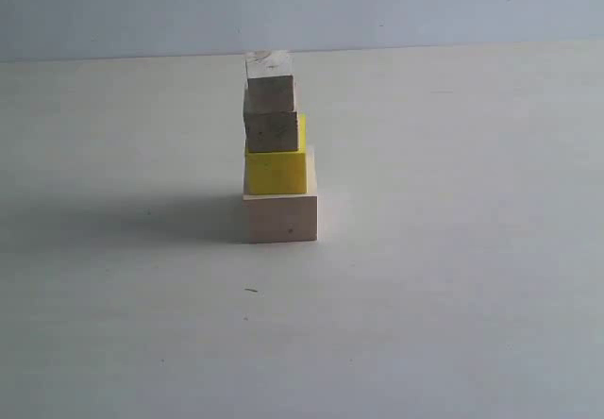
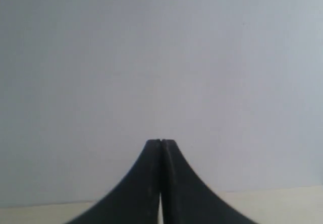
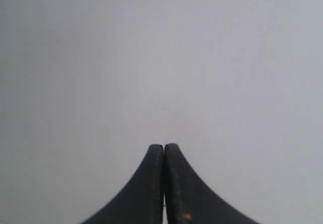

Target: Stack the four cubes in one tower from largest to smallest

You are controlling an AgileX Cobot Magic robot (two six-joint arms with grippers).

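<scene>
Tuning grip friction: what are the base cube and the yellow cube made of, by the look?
Base cube: likely bare wood, pale matte face, no paint visible. Yellow cube: uniform bright yellow, matte; painted wood or plastic, cannot tell.

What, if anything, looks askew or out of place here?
Nothing is toppled or damaged. The tower stands in size order, but the yellow cube, the grey-faced cube and the top cube sit toward the left side of the base cube in the exterior view, not centred.
</scene>
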